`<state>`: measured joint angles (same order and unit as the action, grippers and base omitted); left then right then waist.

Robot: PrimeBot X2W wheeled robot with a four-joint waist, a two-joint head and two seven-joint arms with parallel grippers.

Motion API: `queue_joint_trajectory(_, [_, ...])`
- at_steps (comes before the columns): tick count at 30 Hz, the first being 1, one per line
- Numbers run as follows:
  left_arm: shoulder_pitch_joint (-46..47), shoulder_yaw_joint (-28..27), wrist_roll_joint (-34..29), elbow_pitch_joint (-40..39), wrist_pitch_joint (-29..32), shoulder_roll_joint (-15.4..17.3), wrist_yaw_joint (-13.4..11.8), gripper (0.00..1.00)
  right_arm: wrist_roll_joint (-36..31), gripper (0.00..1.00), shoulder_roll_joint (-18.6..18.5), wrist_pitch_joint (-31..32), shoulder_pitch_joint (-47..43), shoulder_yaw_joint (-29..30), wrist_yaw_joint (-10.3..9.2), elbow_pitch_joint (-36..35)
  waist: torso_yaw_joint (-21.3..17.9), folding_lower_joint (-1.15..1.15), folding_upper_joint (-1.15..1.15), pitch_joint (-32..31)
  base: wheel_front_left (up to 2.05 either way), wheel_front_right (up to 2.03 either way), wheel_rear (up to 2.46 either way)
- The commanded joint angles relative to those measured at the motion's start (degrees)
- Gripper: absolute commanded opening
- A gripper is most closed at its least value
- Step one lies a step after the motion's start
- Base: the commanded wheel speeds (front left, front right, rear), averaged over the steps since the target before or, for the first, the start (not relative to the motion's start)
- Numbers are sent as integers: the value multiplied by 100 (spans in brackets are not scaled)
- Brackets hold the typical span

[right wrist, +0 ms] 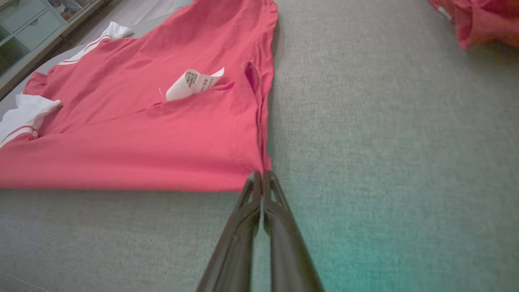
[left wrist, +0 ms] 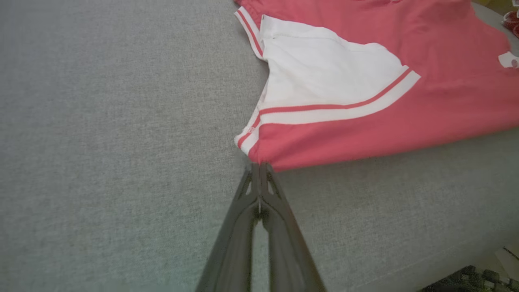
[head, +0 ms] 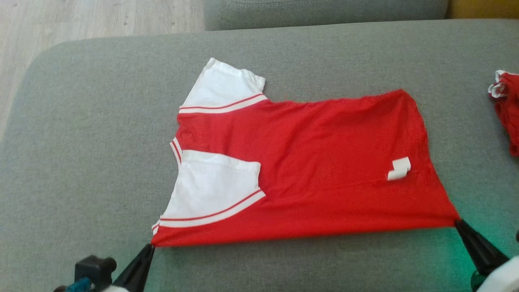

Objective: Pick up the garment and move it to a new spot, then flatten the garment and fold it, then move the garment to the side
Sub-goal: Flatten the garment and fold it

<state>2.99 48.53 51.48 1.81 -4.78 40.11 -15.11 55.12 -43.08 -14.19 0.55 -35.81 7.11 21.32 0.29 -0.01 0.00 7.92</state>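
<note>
While the red-and-white garment (head: 316,162) lies spread on the grey sofa cushion (head: 81,142), the left pincer (head: 151,246) slants in low from the near left, clamped on its shoulder corner, and the right pincer (head: 458,222) slants in from the near right, clamped on the hem corner. A white label (head: 398,168) carries print too small to read.

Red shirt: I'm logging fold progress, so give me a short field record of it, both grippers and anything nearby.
garment: red shirt, spread on grey cushion, near sleeve folded onto body
left gripper: shut on shirt's near collar-end corner
right gripper: shut on near hem corner
label: white, by the hem
nearby: second red garment, far right
</note>
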Motion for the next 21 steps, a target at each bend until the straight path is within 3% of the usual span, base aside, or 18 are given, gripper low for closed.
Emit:
queue_joint_trajectory(1, [116,-204,32,-61,-66,260,18,0,-53,0,-199,-80,-122,118,37,-95,3,1,0,-6,0,0,0])
queue_joint_trajectory(4, [47,-185,70,-62,-91,260,47,0,-214,1,-92,-80,-475,410,37,-215,-16,1,0,-2,0,0,0])
queue_joint_trajectory(5, [59,-165,53,-58,-85,250,58,0,-231,29,-67,-79,-519,458,37,-202,-16,1,0,-2,0,0,0])
queue_joint_trajectory(6, [83,-131,17,-50,-72,237,71,0,-235,85,-35,-61,-551,503,37,-184,-13,1,0,-8,0,0,0])
queue_joint_trajectory(7, [103,-108,1,-33,-58,215,79,26,-247,100,-5,-41,-571,537,37,-181,-9,1,0,-19,0,0,0])
queue_joint_trajectory(8, [119,-87,-7,-9,-35,200,85,49,-253,100,25,-21,-587,570,37,-185,-8,1,0,-33,0,0,0])
queue_joint_trajectory(9, [133,-73,-10,17,-17,184,87,100,-253,100,53,-13,-601,609,37,-200,-9,1,0,-48,0,0,0])
queue_joint_trajectory(18, [547,-220,-83,-242,76,296,104,100,-338,100,70,-24,-726,987,37,-451,-120,1,0,-121,0,0,0])
queue_joint_trajectory(21, [1001,-291,-131,-472,374,466,251,100,-438,100,100,-33,-648,1110,37,-532,-210,1,0,-18,0,0,0])
